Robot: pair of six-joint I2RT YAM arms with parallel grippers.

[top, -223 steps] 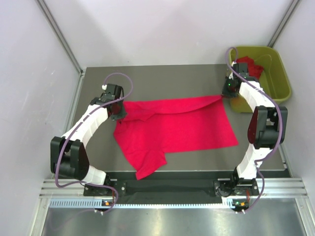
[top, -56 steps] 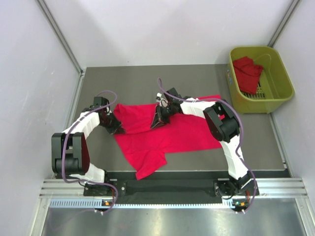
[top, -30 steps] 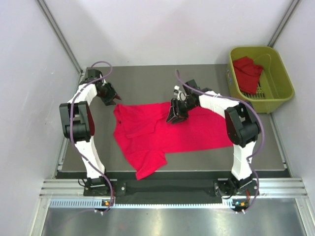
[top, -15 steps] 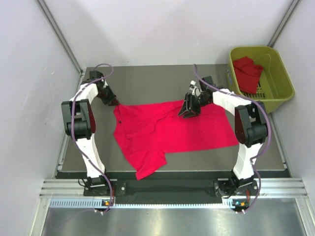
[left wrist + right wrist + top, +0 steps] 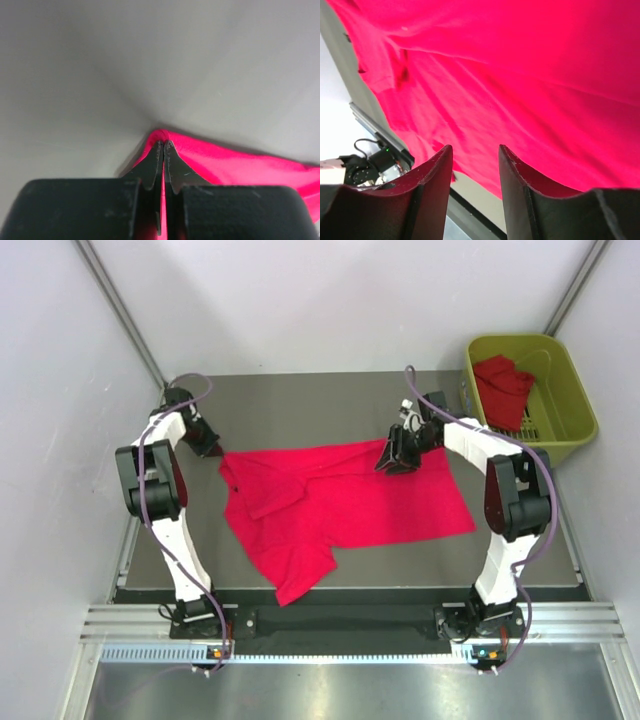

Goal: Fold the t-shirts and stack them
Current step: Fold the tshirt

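Note:
A red t-shirt [image 5: 350, 500] lies spread and wrinkled across the table's middle. Its far left corner is pinched in my left gripper [image 5: 213, 449]. The left wrist view shows that gripper [image 5: 164, 143] shut, with a fold of red cloth [image 5: 225, 160] caught between the tips. My right gripper [image 5: 390, 462] hovers over the shirt's far edge, right of centre. In the right wrist view it [image 5: 475, 147] stands open, nothing between its fingers, with the shirt [image 5: 520, 75] below. A second red t-shirt [image 5: 505, 385] lies crumpled in the basket.
The yellow-green basket [image 5: 575, 390] stands at the table's far right corner. Grey walls close in the table on the left, back and right. The arms' bases and a black rail [image 5: 340, 618] run along the near edge.
My left gripper has shut on the shirt's far left corner and drawn it a little to the left. The right gripper has moved right along the far edge, staying open.

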